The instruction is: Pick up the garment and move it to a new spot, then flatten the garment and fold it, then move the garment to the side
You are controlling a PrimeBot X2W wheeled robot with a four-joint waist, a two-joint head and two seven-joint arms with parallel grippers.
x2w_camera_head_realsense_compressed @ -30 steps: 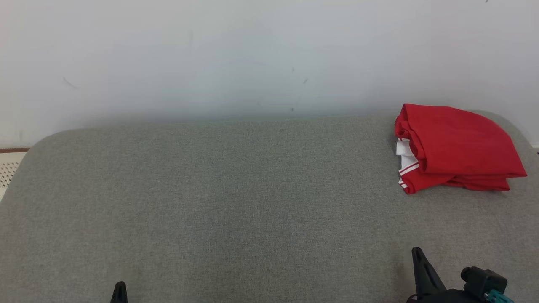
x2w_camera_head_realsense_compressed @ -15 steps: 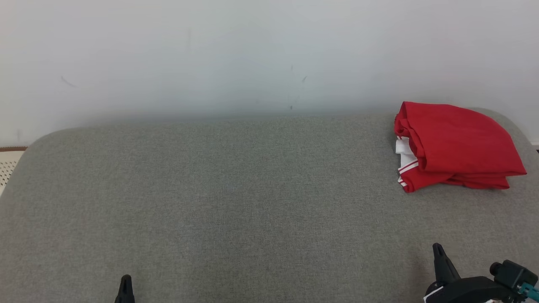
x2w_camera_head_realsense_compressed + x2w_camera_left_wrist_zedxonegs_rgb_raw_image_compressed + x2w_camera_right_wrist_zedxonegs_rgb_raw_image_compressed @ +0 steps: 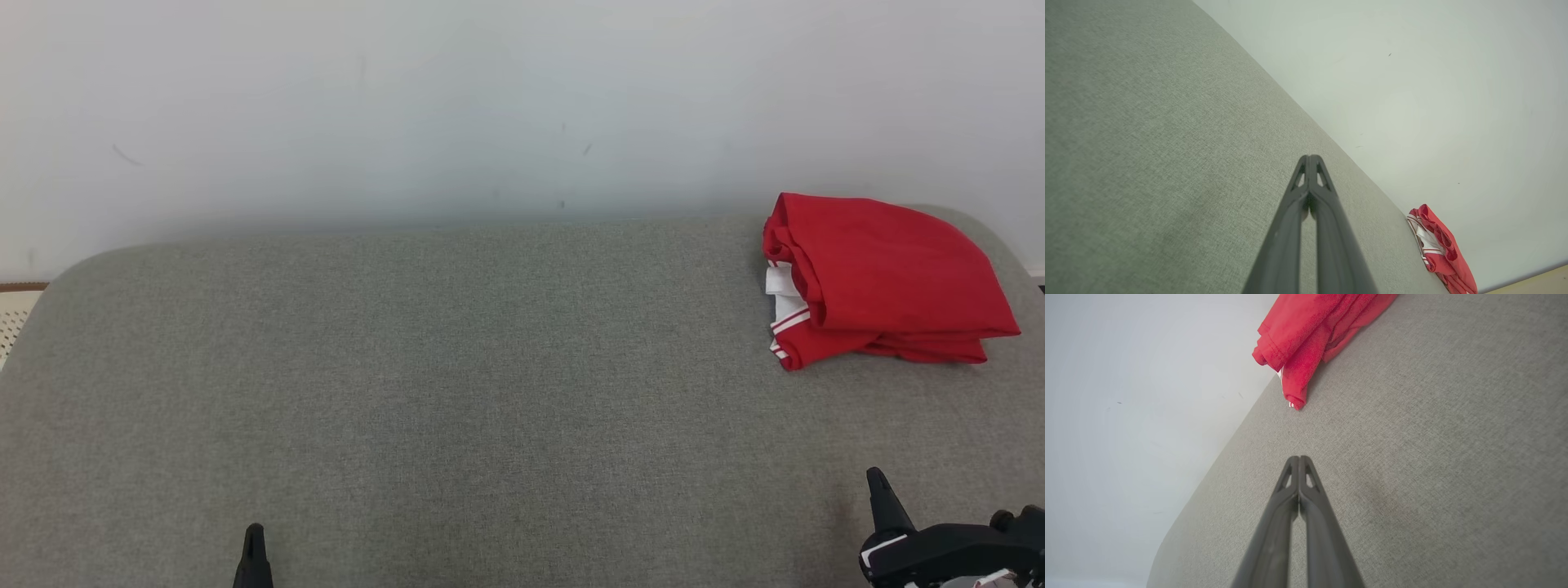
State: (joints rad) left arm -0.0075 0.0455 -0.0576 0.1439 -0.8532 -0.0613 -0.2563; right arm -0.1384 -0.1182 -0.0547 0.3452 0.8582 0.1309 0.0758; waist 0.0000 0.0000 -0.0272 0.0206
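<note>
The garment is red with white trim and lies folded at the far right of the grey padded surface, close to the wall. It also appears small in the left wrist view, garment, and at the top of the right wrist view, garment. My left gripper pokes up at the lower left, shut and empty, its tips pressed together. My right gripper stands at the lower right, well in front of the garment, shut with nothing in it.
A pale wall rises directly behind the surface. The surface's rounded left corner drops off to a strip of floor. Broad open grey fabric lies between the two grippers.
The right gripper has drawn back to the right and slightly higher in the head view. The left fingertip has edged right and up a little. The garment lies as before.
</note>
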